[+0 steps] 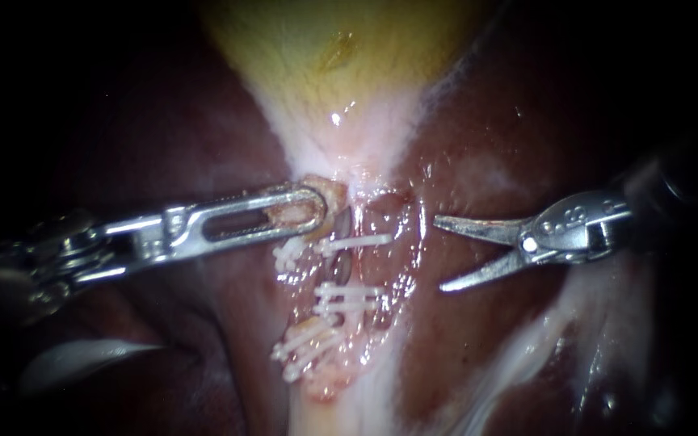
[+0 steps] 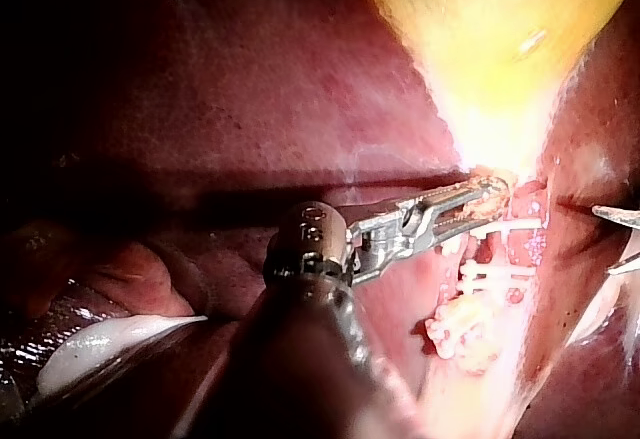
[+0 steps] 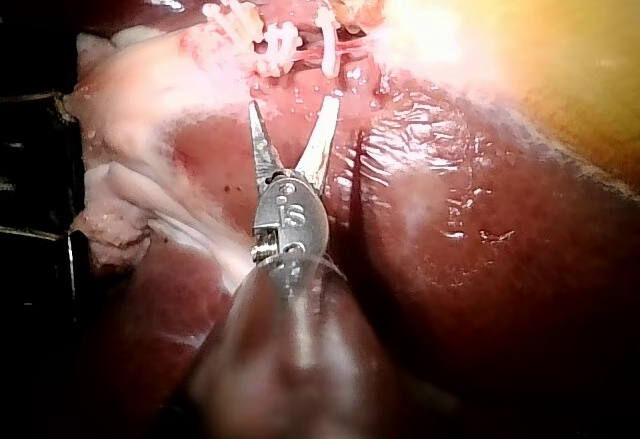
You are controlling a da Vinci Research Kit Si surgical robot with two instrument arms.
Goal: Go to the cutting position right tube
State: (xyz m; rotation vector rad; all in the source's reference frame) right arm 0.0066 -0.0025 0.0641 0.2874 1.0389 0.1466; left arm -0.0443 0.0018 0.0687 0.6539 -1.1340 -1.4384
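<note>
Two instruments showed in the endoscope view. The left instrument (image 1: 317,211), shaft from the left, had its slotted jaws clamped on pale tissue (image 1: 288,215) at the neck of the gallbladder (image 1: 325,56), just above the top clip. The right instrument (image 1: 438,253), shaft from the right, had scissor-type blades spread wide with nothing between them. Its tips sat just beside the right edge of the clipped tubes (image 1: 345,266), not touching. White clips (image 1: 353,241) crossed the tubes in three groups: top, middle, lower left. Which strand was the right tube could not be told. Dark red liver (image 1: 163,121) lay on both sides.

Left wrist view: the jaws were closed on the same pale tissue, with the yellow gallbladder ahead of them and the clips beside and under the tip. The two blade tips of the right instrument were visible beyond the clips, apart from each other.

Right wrist view: the blades stood in an open V and held nothing. The clipped tubes lay ahead of the tips, near but clear of them. The left instrument's tip was beyond the clips, and the gallbladder lay off to the side over glossy liver.
</note>
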